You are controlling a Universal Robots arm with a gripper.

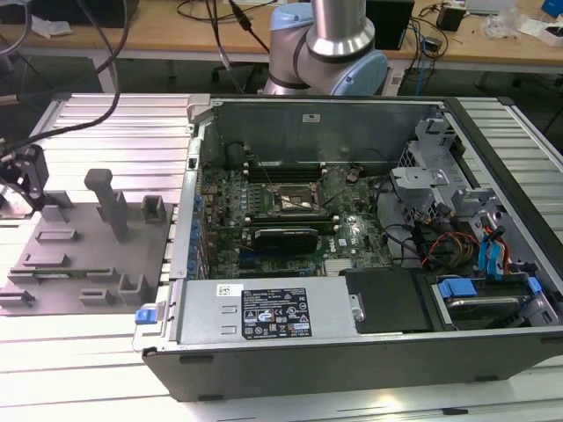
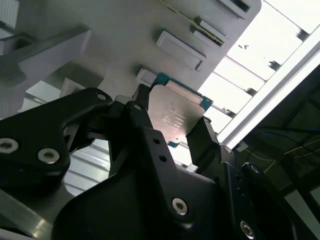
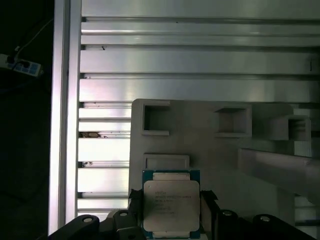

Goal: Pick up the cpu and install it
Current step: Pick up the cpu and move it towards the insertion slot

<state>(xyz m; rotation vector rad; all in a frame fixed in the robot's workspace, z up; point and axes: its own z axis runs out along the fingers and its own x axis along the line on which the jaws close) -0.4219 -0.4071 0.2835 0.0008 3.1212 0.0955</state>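
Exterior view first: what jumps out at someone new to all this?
The open computer case with its green motherboard dominates the exterior view's right. In both wrist views, the gripper pinches the silvery cpu between black fingers, over a gray fixture tray.

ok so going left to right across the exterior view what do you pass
gripper, jaws shut on the cpu → grey fixture tray → motherboard socket → metal drive cage → blue cable connectors

Open computer case (image 1: 352, 362) on slatted table (image 1: 79, 356) — grey fixture tray (image 1: 81, 257) beside it.
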